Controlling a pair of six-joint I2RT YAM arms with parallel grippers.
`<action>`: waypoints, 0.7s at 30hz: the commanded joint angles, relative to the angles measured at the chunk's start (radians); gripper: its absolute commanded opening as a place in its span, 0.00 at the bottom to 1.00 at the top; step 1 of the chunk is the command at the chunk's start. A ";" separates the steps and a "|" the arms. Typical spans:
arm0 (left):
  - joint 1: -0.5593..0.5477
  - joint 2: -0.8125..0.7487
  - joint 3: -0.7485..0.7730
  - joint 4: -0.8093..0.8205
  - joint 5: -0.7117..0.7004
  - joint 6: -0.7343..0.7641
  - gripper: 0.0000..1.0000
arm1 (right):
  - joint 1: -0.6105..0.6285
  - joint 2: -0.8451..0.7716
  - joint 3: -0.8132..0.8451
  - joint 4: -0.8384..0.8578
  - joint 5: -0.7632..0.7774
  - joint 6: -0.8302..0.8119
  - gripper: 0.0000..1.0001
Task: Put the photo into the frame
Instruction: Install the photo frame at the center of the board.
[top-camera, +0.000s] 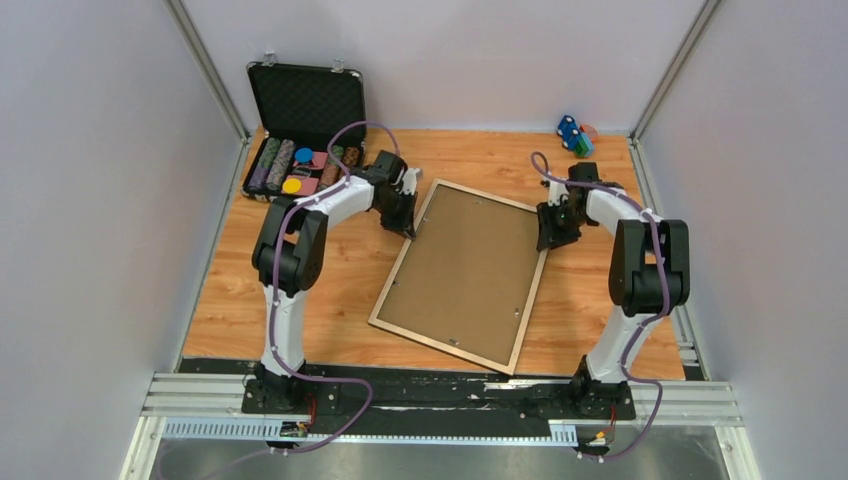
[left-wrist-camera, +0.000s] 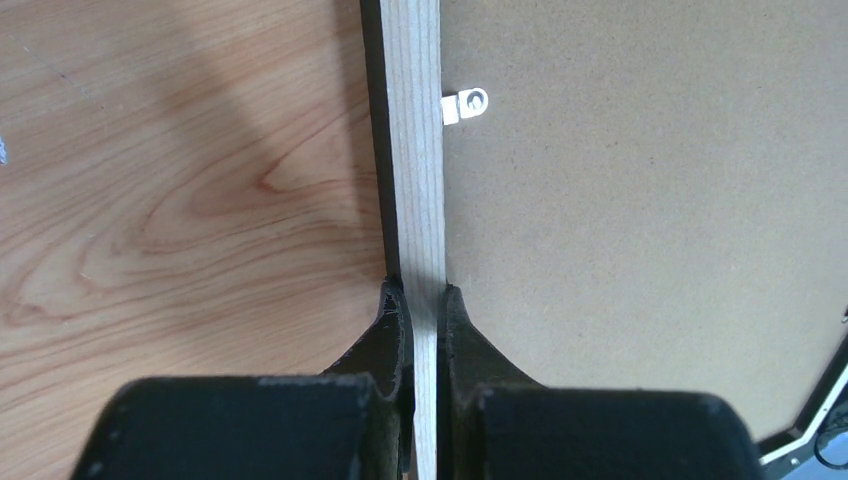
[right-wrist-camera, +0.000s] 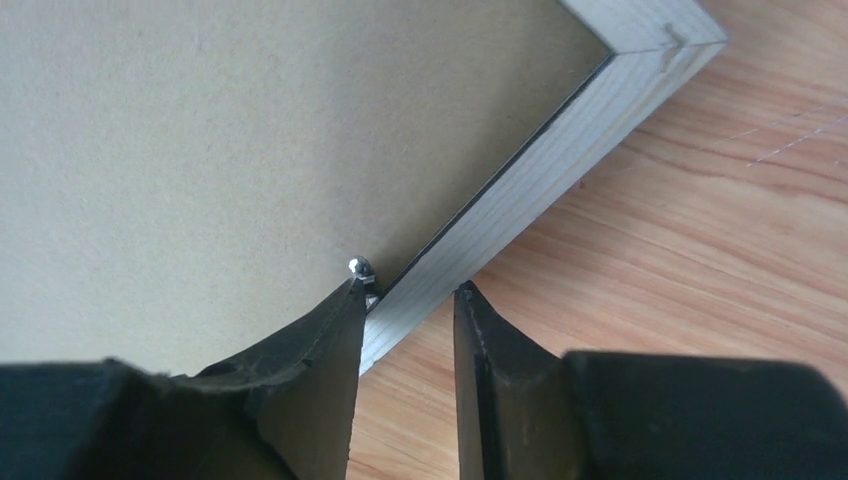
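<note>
Far left, chip case (top-camera: 305, 110): black, lid standing open, rows of poker chips and a few loose coloured discs inside, parked at the table's (top-camera: 250, 300) back left corner.
Left gripper (left-wrist-camera: 425, 300): down on the frame's upper left end, and it is pinching. The two black fingers (left-wrist-camera: 392, 335) are pressed onto either face of the pale wood rail, which runs straight up between them.
Metal tab (left-wrist-camera: 465, 105): a small silver tab lies on the board just beyond that grip, hard against the rail's inner edge.
Centre, the frame (top-camera: 441, 348): flat on the wooden table between the two arms, back side up, turned at an angle. Its far end sits up by the grippers, and its near corner is close to the arm bases.
Backing board (top-camera: 462, 270): plain brown, filling the frame edge to edge.
Right gripper (right-wrist-camera: 408, 300): at the frame's upper right side, near the corner, fingers spread and straddling the rail. One fingertip (right-wrist-camera: 345, 310) is over the board beside a small shiny stud, the other is over bare table. I cannot tell whether either pad touches the wood.
Far right, toys (top-camera: 574, 135): a little blue and green cluster at the back edge, well apart from the frame.
</note>
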 joint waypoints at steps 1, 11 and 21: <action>-0.002 0.028 -0.099 0.041 0.067 -0.046 0.00 | -0.026 0.095 0.098 0.016 -0.111 0.142 0.14; 0.005 -0.032 -0.210 0.114 0.096 -0.096 0.37 | -0.032 0.293 0.353 0.006 -0.182 0.206 0.03; 0.011 -0.050 -0.260 0.135 0.127 -0.135 0.93 | -0.021 0.416 0.527 -0.022 -0.274 0.124 0.05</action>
